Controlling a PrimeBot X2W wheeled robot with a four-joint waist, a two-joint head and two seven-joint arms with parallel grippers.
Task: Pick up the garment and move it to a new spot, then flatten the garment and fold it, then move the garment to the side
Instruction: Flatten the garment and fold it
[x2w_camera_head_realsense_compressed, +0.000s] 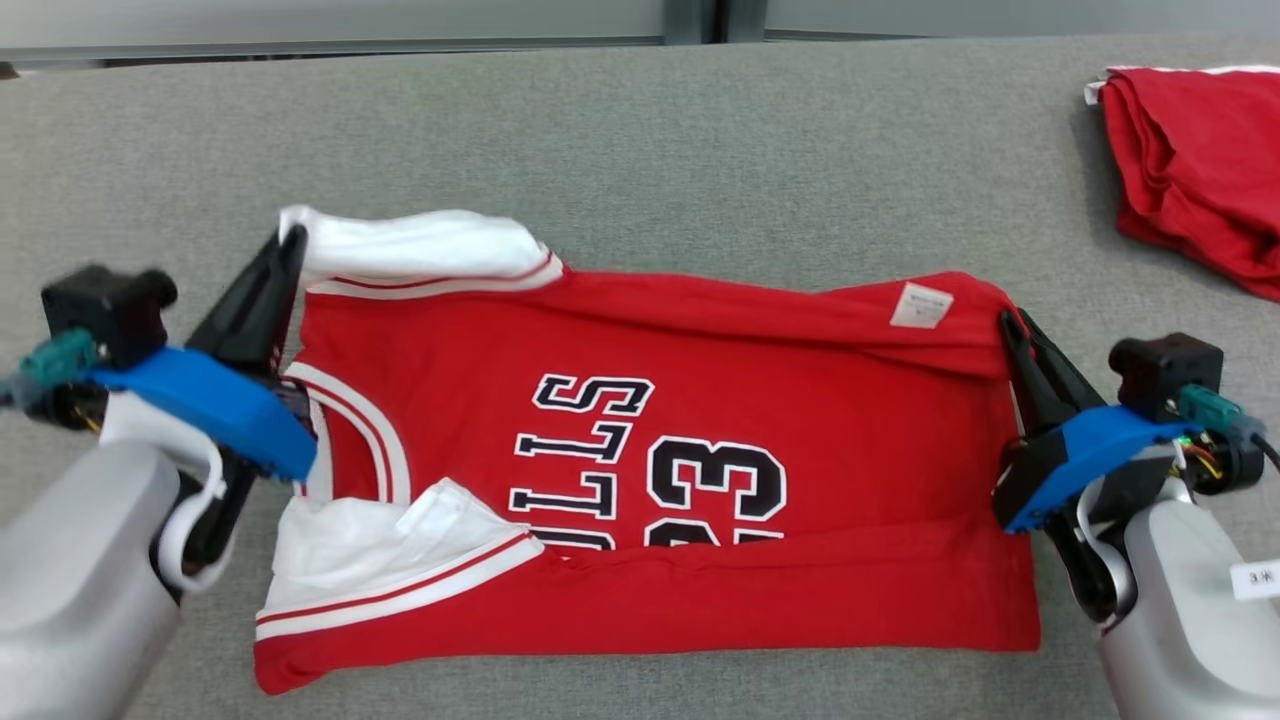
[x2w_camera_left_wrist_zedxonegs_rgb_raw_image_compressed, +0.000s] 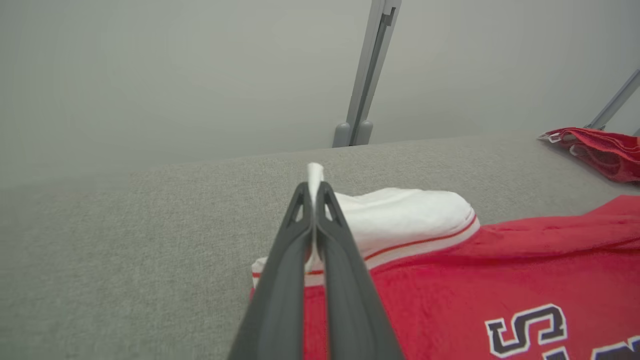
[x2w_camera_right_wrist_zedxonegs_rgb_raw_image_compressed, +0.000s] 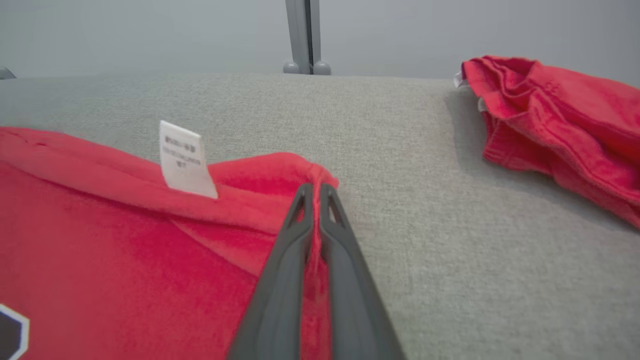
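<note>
Two corners of the red jersey, lying half folded on the grey surface, are pinched: my left gripper is clamped on the white sleeve, my right gripper on the red hem. It looks light and limp, likely to sag between the holds; how many layers each pinch holds I cannot tell.
</note>
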